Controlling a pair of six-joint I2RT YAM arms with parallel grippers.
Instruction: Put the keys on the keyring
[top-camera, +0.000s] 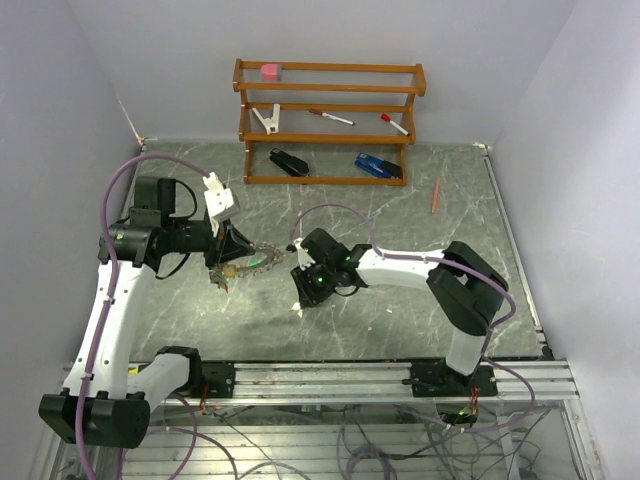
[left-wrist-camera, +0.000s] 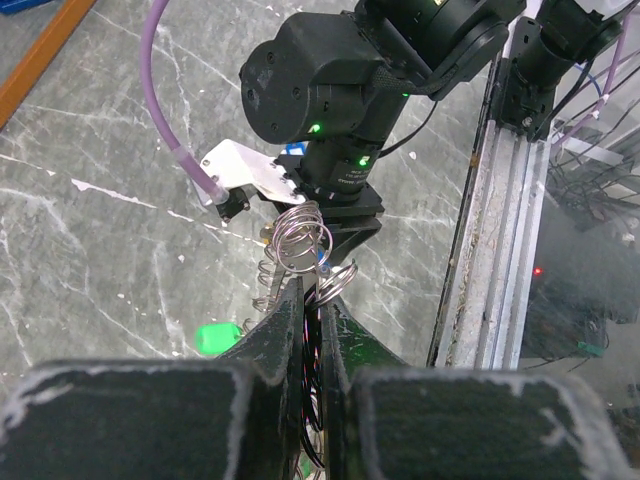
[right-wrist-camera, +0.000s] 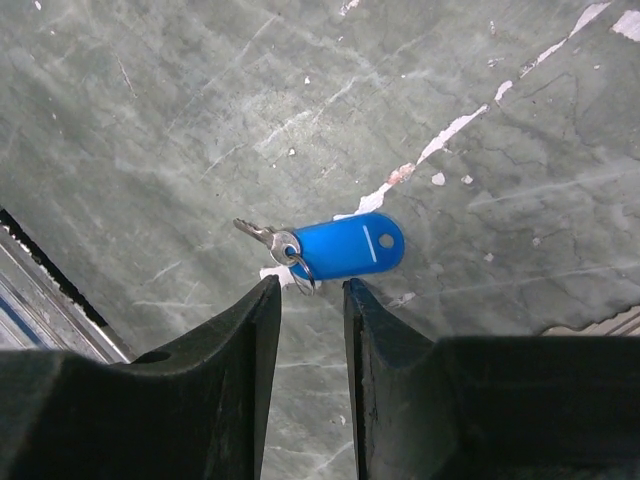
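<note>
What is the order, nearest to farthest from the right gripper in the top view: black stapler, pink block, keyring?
1. keyring, just left of the right gripper.
2. black stapler, low in the wooden rack.
3. pink block, top shelf.

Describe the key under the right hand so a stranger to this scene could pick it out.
On the green marbled table, look just ahead of the right hand, its fingers apart. A small silver key lies flat there beside white chipped paint; its oblong blue tag with a white line marks it off from the green tag seen from the left wrist.
</note>
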